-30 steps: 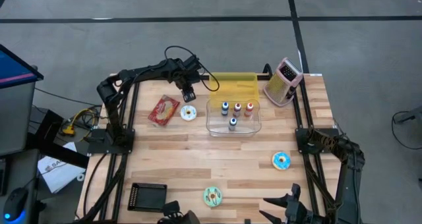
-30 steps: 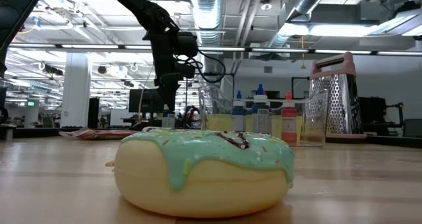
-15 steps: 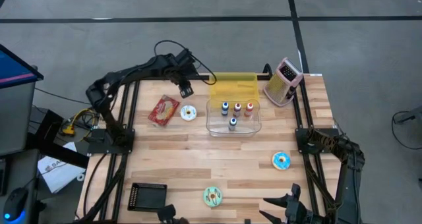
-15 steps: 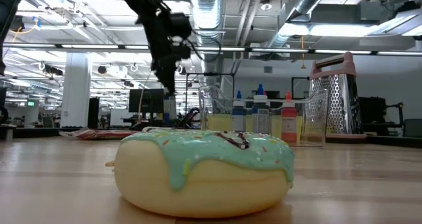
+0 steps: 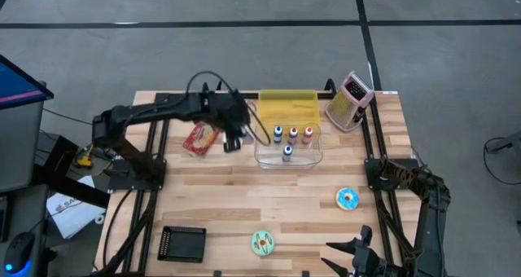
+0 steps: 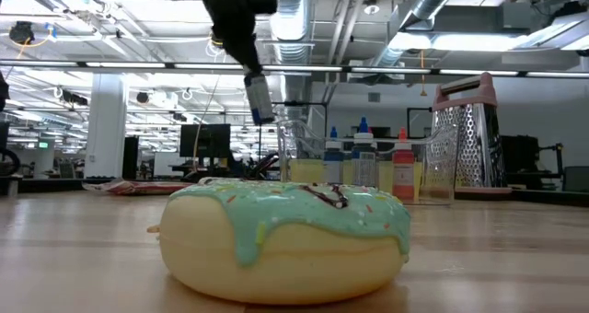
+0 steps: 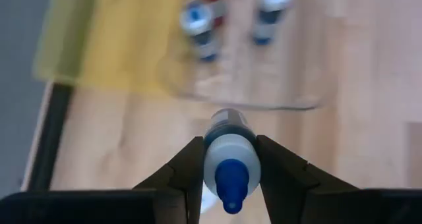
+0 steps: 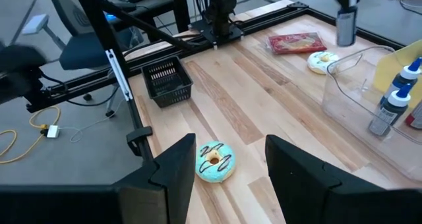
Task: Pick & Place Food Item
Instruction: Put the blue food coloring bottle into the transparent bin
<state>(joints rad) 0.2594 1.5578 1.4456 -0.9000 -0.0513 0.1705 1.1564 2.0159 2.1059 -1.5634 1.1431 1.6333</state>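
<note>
My left gripper (image 5: pixel 234 136) hangs above the table beside the clear container (image 5: pixel 260 156), shut on a small white bottle with a blue cap (image 7: pixel 227 148). That bottle also shows in the low view (image 6: pixel 259 98) and in the right wrist view (image 8: pixel 345 23). Several more bottles (image 5: pixel 293 134) stand in the container. A green-frosted donut (image 5: pixel 262 243) lies on its flat underside near the table's near edge. A blue-frosted donut (image 5: pixel 348 198) lies at the right. A white donut (image 8: pixel 320 60) lies beside a red packet (image 5: pixel 202 137). My right gripper (image 8: pixel 229 145) waits open at the near right. My left gripper pinches the bottle's body just below the cap (image 7: pixel 210 159) between its two fingers (image 7: pixel 188 168). The fingers slant downward and lie along the bottle, cap toward the wrist and base pointing away. The bottle hangs tilted below the fingers, lifted clear of the table.
A pink-topped grater (image 5: pixel 350 100) stands at the far right corner, and a yellow board (image 5: pixel 286 107) lies behind the container. A black basket (image 5: pixel 181 243) sits at the near left. Bare wood lies in the middle of the table.
My left gripper has risen and swung from the table's far edge toward the near edge, coming in beside the clear container. It has tipped as it went. The bottle has risen with it, well clear of the table.
</note>
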